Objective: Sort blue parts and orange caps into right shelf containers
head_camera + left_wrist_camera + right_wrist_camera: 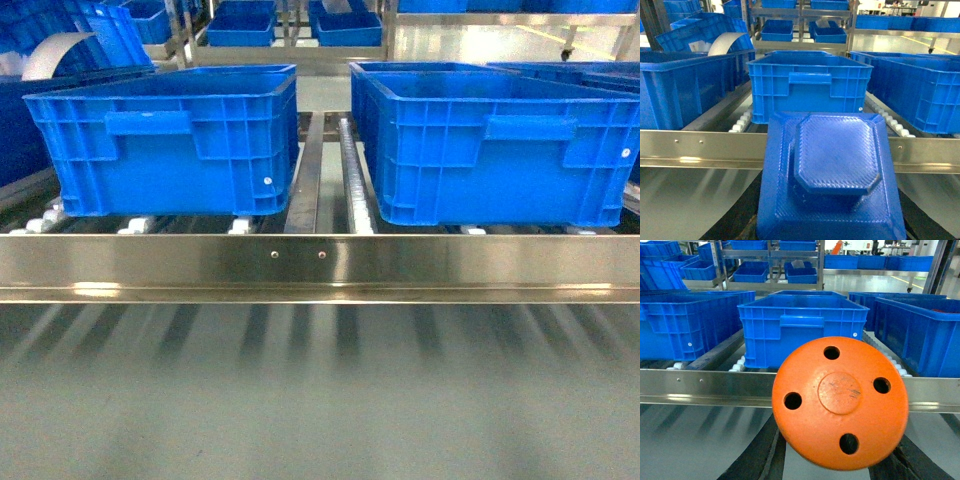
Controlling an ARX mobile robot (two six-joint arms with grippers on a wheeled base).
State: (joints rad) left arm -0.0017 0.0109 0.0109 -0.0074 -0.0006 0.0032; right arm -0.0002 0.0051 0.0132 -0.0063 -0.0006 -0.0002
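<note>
both arms look loaded and the carry-to-shelf step is in hand: the left wrist view is filled by a blue part (pixel 832 175), a square textured plate with a raised octagonal boss, sitting just ahead of the left fingers, and the right wrist view by an orange cap (pixel 840 402), a round disc with four holes around a central hub, just ahead of the right fingers. each piece hangs clear of any surface, so i judge each set of fingers clenched on its piece, though the fingers themselves are hidden behind the load and only dark shapes show below. beyond both loads a steel front rail (pixel 320 262) runs crosswise, and past it the blue crates sit on rollers. in the head view no arm shows; a left crate (pixel 170 140) and a right crate (pixel 500 150) stand side by side with a roller lane between them. the crate straight ahead of the blue part (pixel 810 85) and the one ahead of the orange cap (pixel 802 325) both lie beyond and above the rail, so neither piece is over a container yet. the next move calls for lifting each load over the rail and the near rim, centring above the open top, then letting go. which crate takes which kind cannot be told from here.
</note>
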